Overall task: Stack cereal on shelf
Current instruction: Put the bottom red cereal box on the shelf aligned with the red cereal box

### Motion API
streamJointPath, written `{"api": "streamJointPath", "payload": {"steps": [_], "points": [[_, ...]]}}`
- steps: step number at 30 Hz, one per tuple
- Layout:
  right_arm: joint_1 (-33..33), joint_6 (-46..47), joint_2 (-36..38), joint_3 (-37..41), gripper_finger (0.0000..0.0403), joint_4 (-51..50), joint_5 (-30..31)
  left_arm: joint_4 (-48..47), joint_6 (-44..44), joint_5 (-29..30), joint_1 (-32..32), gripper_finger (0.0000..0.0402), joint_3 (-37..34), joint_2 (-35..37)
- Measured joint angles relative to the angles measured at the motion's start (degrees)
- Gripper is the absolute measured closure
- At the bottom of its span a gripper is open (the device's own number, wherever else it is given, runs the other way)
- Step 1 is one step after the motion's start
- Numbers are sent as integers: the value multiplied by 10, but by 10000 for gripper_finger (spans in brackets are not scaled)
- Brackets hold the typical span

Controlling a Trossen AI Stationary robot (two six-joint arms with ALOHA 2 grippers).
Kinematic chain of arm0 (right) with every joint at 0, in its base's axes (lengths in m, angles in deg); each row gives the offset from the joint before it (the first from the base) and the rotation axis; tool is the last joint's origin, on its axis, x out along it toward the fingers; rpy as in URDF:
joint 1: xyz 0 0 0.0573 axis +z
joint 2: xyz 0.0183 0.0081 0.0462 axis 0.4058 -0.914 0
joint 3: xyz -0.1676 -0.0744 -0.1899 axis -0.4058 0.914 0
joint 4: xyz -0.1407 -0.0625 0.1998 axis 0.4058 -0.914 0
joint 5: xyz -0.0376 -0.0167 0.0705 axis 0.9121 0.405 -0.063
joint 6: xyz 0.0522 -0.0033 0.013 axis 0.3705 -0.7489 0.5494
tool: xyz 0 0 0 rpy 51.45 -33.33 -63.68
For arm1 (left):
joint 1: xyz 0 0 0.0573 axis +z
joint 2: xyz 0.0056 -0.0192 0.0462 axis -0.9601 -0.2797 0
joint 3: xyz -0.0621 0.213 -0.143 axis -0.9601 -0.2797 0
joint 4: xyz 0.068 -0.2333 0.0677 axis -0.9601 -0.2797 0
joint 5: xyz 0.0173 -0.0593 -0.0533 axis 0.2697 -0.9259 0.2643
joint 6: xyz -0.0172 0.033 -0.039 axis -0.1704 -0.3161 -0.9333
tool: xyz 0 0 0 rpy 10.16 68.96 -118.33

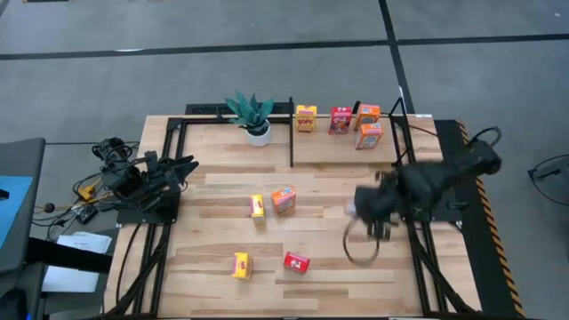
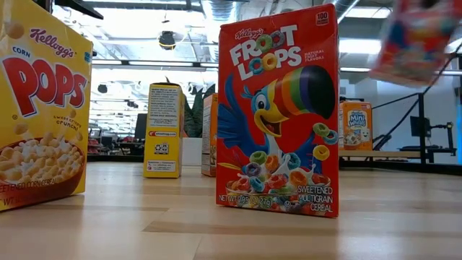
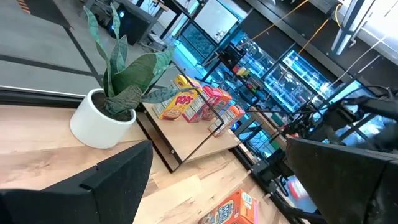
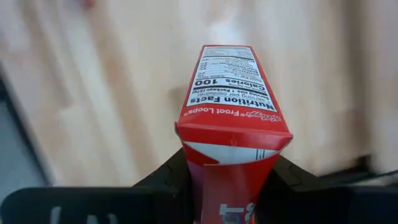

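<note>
Red cereal box (image 4: 231, 118) sits clamped between the right gripper (image 4: 229, 180) fingers, held above the table (image 1: 356, 258) at three o'clock. Left gripper (image 1: 182, 169) waits wide open at nine o'clock.

The right arm reaches in from the right edge of the high view toward the centre right, its gripper (image 1: 366, 206) angled to the left and its fingers (image 4: 163, 182) clamped on either side of a red Froot Loops box (image 4: 231, 124). The left arm sits folded at the left of that view, its gripper (image 1: 182, 169) pointing right with fingers (image 3: 99, 186) spread wide and holding nothing
</note>
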Motion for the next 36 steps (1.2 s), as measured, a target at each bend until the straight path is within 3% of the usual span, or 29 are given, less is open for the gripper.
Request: {"api": "streamJointPath", "payload": {"steps": [7, 12, 17, 23, 36], "points": [[-216, -228, 39, 0, 261, 3, 19, 0, -4, 8, 0, 42, 0, 0], [-354, -423, 0, 0, 258, 41, 16, 0, -9, 21, 0, 42, 0, 0], [-450, -571, -56, 0, 263, 105, -1, -1, -9, 31, 0, 42, 0, 0], [-505, -657, -130, 0, 252, 121, -1, -2, -16, 45, 0, 42, 0, 0], [-519, -741, -219, -81, 259, 104, 10, -9, -28, 52, 0, 42, 0, 0]]}}
